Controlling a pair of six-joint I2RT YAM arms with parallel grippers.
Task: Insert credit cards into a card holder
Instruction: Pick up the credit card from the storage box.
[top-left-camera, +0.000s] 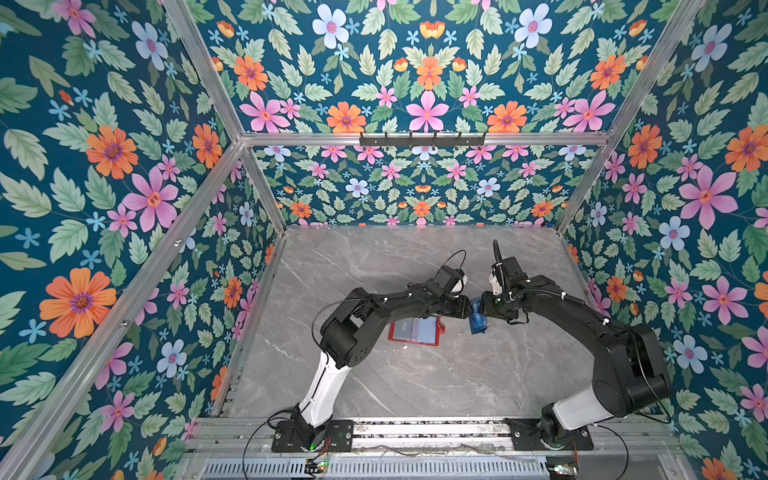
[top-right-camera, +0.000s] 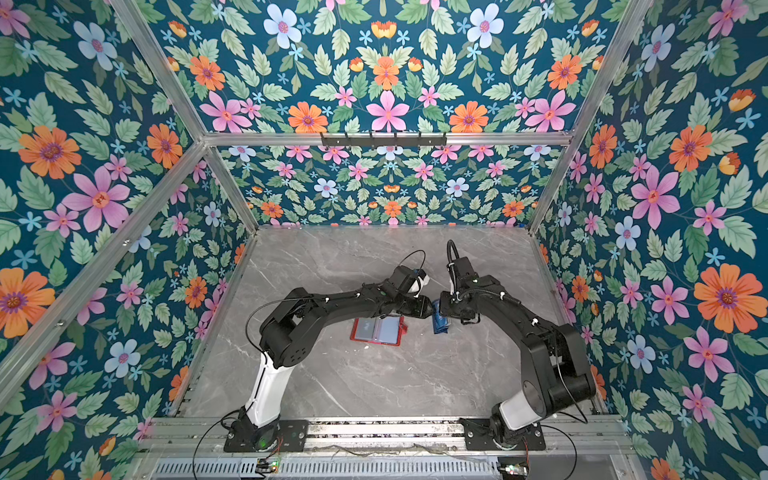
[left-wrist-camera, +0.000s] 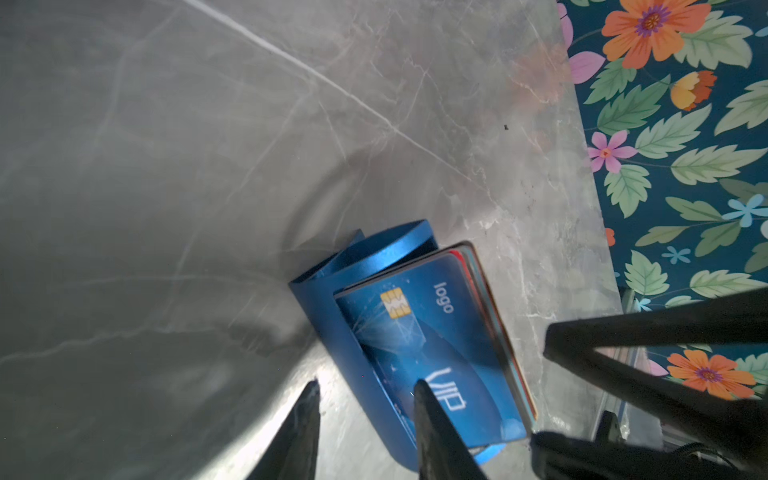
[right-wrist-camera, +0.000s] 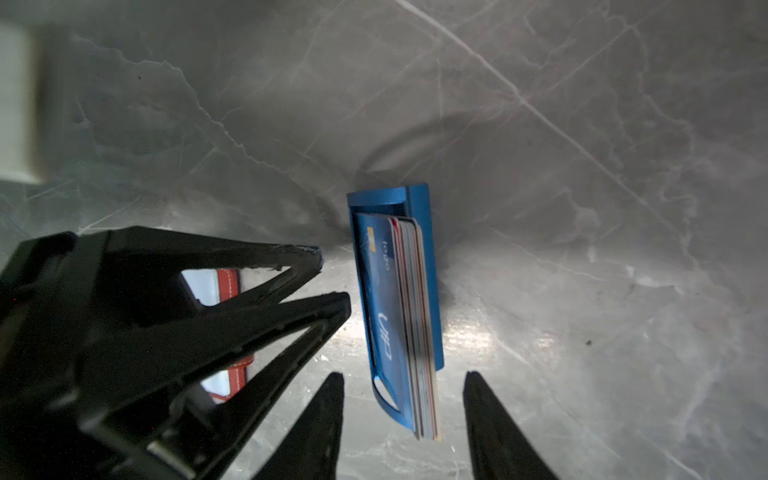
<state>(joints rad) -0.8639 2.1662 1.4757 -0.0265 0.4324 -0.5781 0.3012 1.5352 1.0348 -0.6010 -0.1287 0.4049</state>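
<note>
Closest to the left wrist camera, the left tool (left-wrist-camera: 365, 384) has its two black fingers (left-wrist-camera: 432, 419) a little apart, with bare desk (left-wrist-camera: 166, 166) showing between them. One finger crosses in front of the top card, and this view cannot tell whether it touches. The right wrist view settles it. There the left tool (right-wrist-camera: 332, 274) has its tips slightly apart with nothing between them, just short of the blue tray (right-wrist-camera: 386, 195). In the same view the right tool (right-wrist-camera: 403, 374) is spread wider. Its fingers stand on either side of the tray's near end, clear of it and holding nothing.

The credit cards (right-wrist-camera: 411, 311) sit packed together as one stack inside the tray, seen here edge-on as thin pale, red and dark lines. The left wrist view shows the face of the front card (left-wrist-camera: 419, 332): blue, with a gold chip and the words "logo" and "VIP".

In both top views the two arms meet tip to tip over the tray (top-left-camera: 478, 326), a little right of the frame's middle. The card holder (top-left-camera: 415, 331) (top-right-camera: 377, 331) lies open and flat on the desk just left of the tray, red-edged, with clear sleeves over pale panels. The right wrist view catches only a red stitched strip of it (right-wrist-camera: 228, 286) behind the left tool.
</note>
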